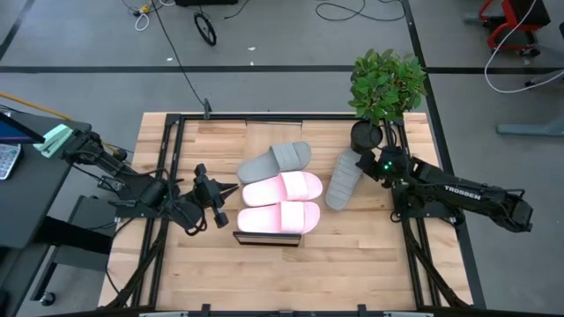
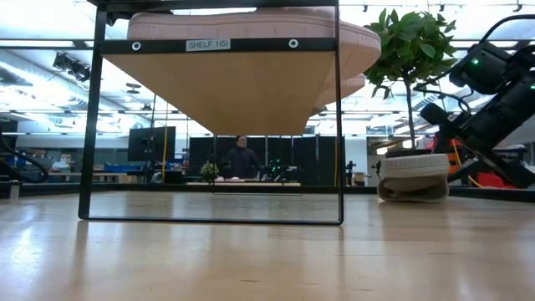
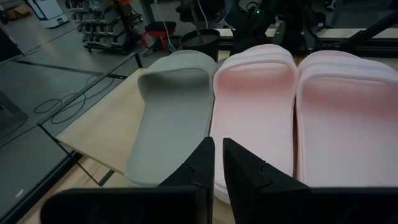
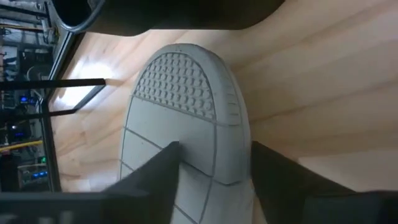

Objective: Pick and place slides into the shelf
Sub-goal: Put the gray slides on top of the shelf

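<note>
The right claw straddles the upturned grey foam slide lying on the counter just right of the low wood-topped black-framed shelf, fingers wide, not yet gripping; a shallow bite on the rounded sole could slip. The potted plant crowds behind. Three slides fill the shelf top, leaving little room. The left claw, nearly closed and empty, waits left of the shelf.

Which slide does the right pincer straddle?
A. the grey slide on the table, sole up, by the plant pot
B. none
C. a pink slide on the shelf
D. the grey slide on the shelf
A: the right pincer has a finger on each side of the sole-up grey slide lying on the table beside the plant pot, off the shelf.
</note>
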Controlling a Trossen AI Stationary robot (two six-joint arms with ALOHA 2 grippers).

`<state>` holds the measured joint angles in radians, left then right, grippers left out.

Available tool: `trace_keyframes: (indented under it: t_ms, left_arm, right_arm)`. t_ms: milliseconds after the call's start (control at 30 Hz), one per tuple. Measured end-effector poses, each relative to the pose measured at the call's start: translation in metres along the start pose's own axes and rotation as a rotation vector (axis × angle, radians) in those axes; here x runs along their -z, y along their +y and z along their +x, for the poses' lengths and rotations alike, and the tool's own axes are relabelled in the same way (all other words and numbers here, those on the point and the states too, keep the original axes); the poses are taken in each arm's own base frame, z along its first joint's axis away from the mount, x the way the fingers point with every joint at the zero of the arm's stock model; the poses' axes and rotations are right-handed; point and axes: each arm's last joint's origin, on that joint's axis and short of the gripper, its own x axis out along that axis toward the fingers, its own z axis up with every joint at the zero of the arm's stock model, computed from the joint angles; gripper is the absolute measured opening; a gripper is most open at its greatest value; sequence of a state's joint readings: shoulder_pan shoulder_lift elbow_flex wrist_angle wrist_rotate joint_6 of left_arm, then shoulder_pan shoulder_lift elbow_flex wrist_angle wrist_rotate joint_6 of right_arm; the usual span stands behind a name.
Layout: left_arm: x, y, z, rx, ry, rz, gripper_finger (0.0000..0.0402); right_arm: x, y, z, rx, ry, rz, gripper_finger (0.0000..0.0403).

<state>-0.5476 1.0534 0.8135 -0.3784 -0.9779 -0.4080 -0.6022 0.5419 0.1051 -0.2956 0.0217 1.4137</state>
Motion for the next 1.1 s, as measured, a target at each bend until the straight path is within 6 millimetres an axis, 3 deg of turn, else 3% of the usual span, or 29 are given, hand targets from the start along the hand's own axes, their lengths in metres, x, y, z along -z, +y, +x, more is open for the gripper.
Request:
trace_keyframes:
  t_ms: [167, 367, 533, 667, 933, 1100]
  left_arm:
    - [0.000, 0.000, 0.000, -0.001, 0.002, -0.005, 0.0028]
    - [0.001, 0.000, 0.000, -0.003, 0.006, -0.018, 0.0021]
    - [0.002, 0.000, -0.001, 0.004, 0.007, -0.031, 0.0025]
    - [0.002, 0.000, -0.001, 0.003, 0.009, -0.042, 0.0029]
    - [0.003, -0.001, -0.002, 0.013, 0.011, -0.060, 0.0018]
    - [0.003, -0.001, -0.002, 0.021, 0.015, -0.062, 0.0014]
  right_arm:
    - [-0.001, 0.002, 0.000, -0.017, -0.017, -0.053, 0.0047]
    - [0.000, 0.007, -0.001, -0.043, -0.024, -0.098, 0.0047]
    - [0.002, 0.032, -0.015, -0.133, -0.005, -0.191, 0.0047]
    - [0.005, 0.059, -0.035, -0.188, 0.015, -0.268, 0.0047]
    - [0.009, 0.085, -0.097, 0.001, 0.048, -0.471, 0.0047]
    - [0.020, 0.104, -0.128, -0.118, 0.121, -0.564, 0.0047]
